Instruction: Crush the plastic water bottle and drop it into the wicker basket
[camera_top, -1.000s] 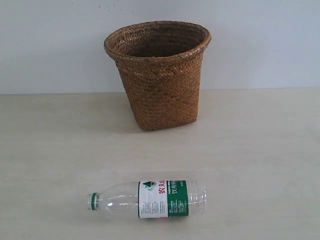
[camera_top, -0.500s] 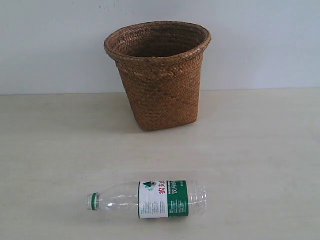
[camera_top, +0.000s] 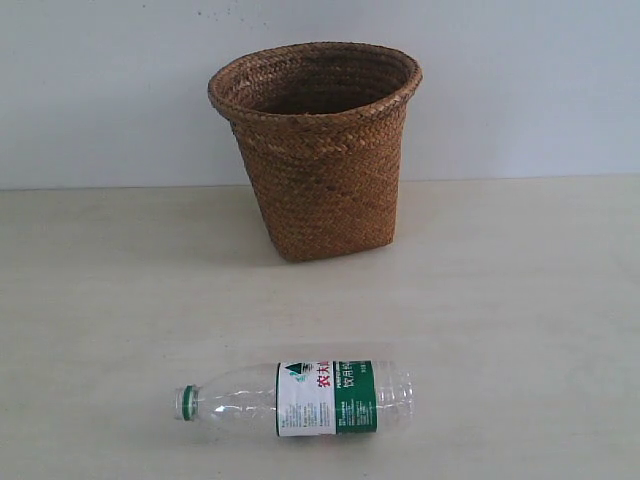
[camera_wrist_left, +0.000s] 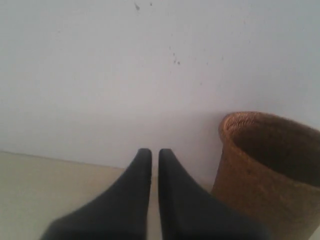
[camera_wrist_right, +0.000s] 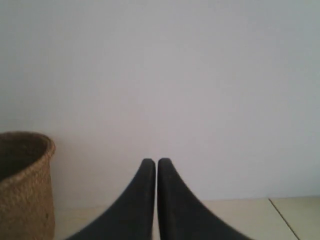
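Note:
The plastic water bottle (camera_top: 300, 398) lies on its side near the table's front edge, green cap ring to the left, green-and-white label at its middle. Behind it the brown wicker basket (camera_top: 318, 150) stands upright by the wall. Neither gripper shows in the exterior view. In the left wrist view my left gripper (camera_wrist_left: 154, 153) is shut with nothing between its black fingers, and the basket (camera_wrist_left: 265, 175) stands beside it. My right gripper (camera_wrist_right: 152, 162) is likewise shut and empty, with the basket (camera_wrist_right: 25, 185) off to one side. The bottle is out of both wrist views.
A pale wooden table (camera_top: 520, 300) carries both objects, and a plain white wall (camera_top: 100, 90) closes the back. A thin seam (camera_wrist_right: 282, 215) runs across the tabletop in the right wrist view.

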